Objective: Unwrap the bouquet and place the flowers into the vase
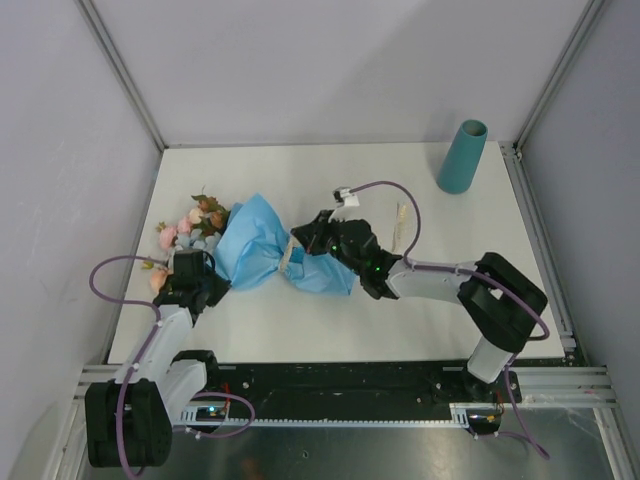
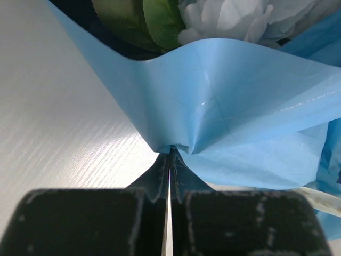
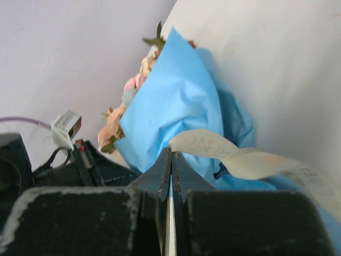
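Bright, even light from above — soft shadows on the table (image 1: 330, 320). Wrist views blur up close (foreground worst); faint sheen on the blue wrapping (image 2: 240, 96).

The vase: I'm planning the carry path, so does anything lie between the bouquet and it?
Yes. The right tool and its purple cable sit just right of the bouquet, on the line to the vase. A loose cream ribbon strip lies there too.

1. Finding: robotics laboratory test cell.
2. Beyond the left gripper (image 1: 218, 283) and right gripper (image 1: 303, 238), plain pale wall panels (image 1: 330, 60) in aluminium posts (image 1: 120, 70) enclose a white table (image 1: 400, 190).
3. Along the table's near edge, an aluminium rail (image 1: 550, 378) carries both arm bases (image 1: 130, 420) and purple cables (image 1: 384, 183).
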